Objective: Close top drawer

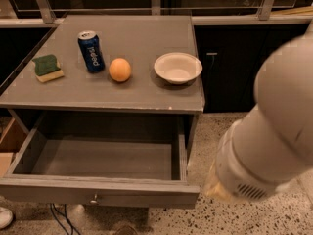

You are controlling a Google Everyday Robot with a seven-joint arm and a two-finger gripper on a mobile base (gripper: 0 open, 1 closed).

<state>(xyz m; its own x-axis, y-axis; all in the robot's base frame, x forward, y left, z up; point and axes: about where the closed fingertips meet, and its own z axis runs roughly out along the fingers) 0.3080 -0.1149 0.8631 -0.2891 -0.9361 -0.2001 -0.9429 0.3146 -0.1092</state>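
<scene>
The top drawer [98, 191] is a wide grey wooden drawer, pulled far out of the grey table [146, 99]. Its deep plain interior [102, 158] holds nothing, and one small round metal knob [94, 198] sits mid-front. My arm [274, 141] is a large pale cylinder filling the right side of the view. Only a yellowish tip of my gripper [214, 187] shows below it. The tip hangs over the floor just right of the drawer's front right corner, apart from the drawer.
On the tabletop stand a green-and-yellow sponge [47, 67], a blue can [91, 51], an orange [120, 69] and a white bowl [178, 67]. A cardboard box [9, 143] stands left of the drawer. A dark cabinet [230, 67] is at back right. Cables [61, 219] lie under the drawer.
</scene>
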